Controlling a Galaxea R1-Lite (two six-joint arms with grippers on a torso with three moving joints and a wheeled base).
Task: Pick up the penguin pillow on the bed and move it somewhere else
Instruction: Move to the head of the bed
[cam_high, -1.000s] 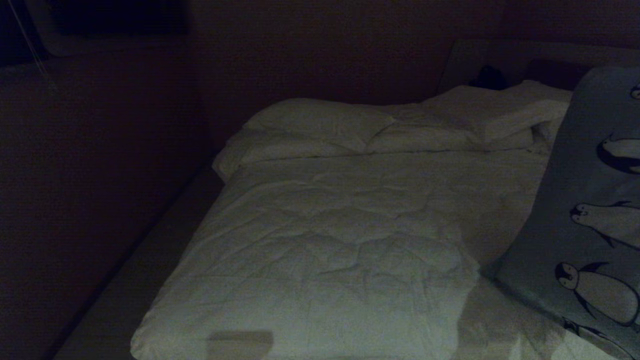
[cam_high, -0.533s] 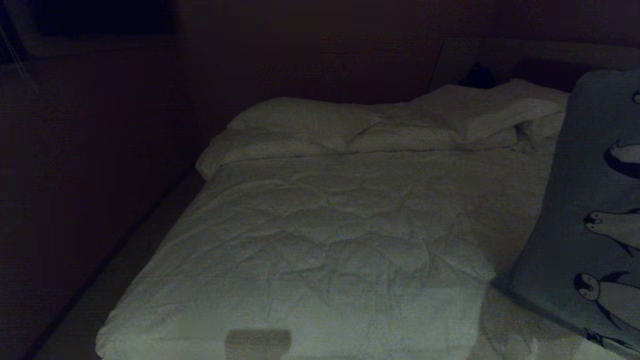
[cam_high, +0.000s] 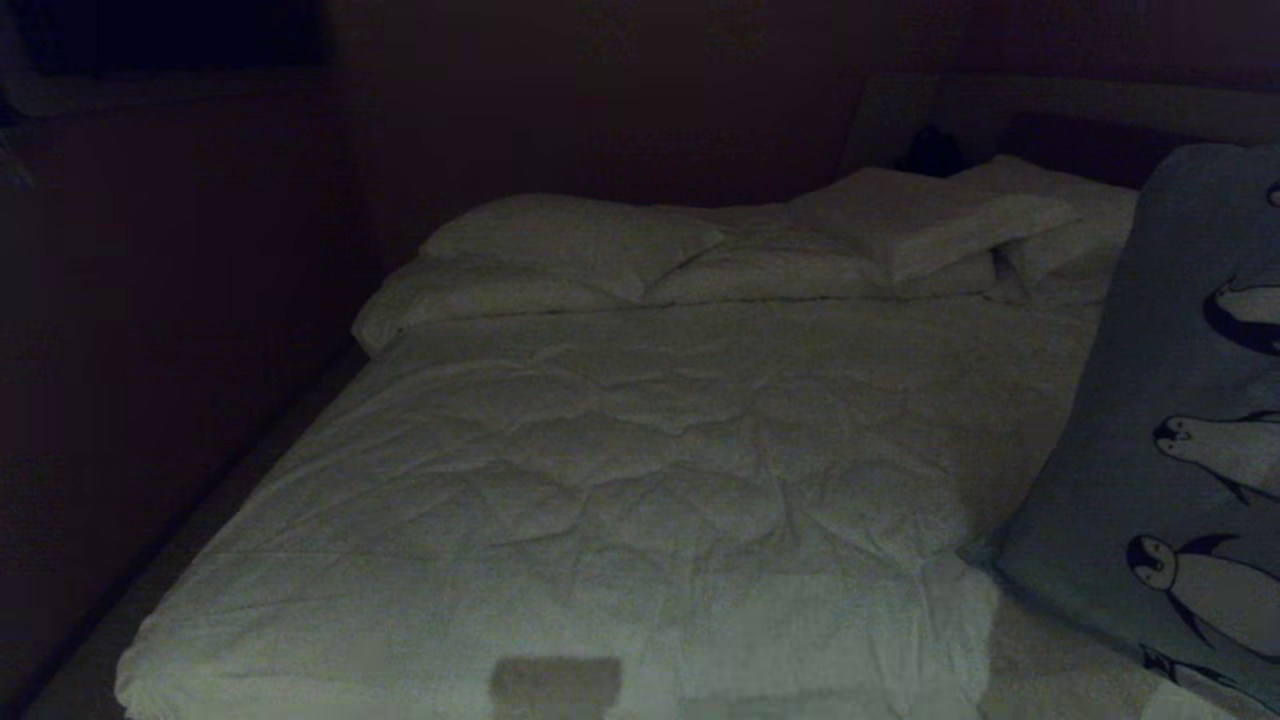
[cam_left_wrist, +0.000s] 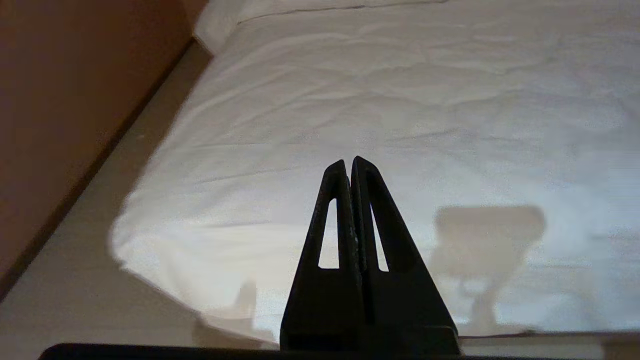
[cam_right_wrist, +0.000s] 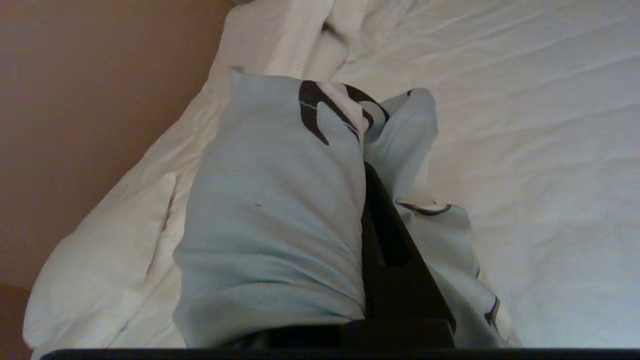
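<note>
penguin pillow (cam_right_wrist: 270, 220) — clamped in right tool (cam_right_wrist: 372, 165) | bed (cam_high: 600, 480) shifted left — camera moved | left tool (cam_left_wrist: 349, 165) closed

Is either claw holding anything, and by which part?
Right gripper pinches the grey-blue penguin-printed pillow by bunched fabric; which part, unclear. Left gripper holds nothing.

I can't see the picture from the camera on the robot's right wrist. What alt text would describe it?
The right gripper has its dark fingers shut on a bunched fold of the pale blue penguin pillow, which fills the middle of the view. Behind it lies the bed with its wrinkled white duvet, and a brown wall to one side.
</note>
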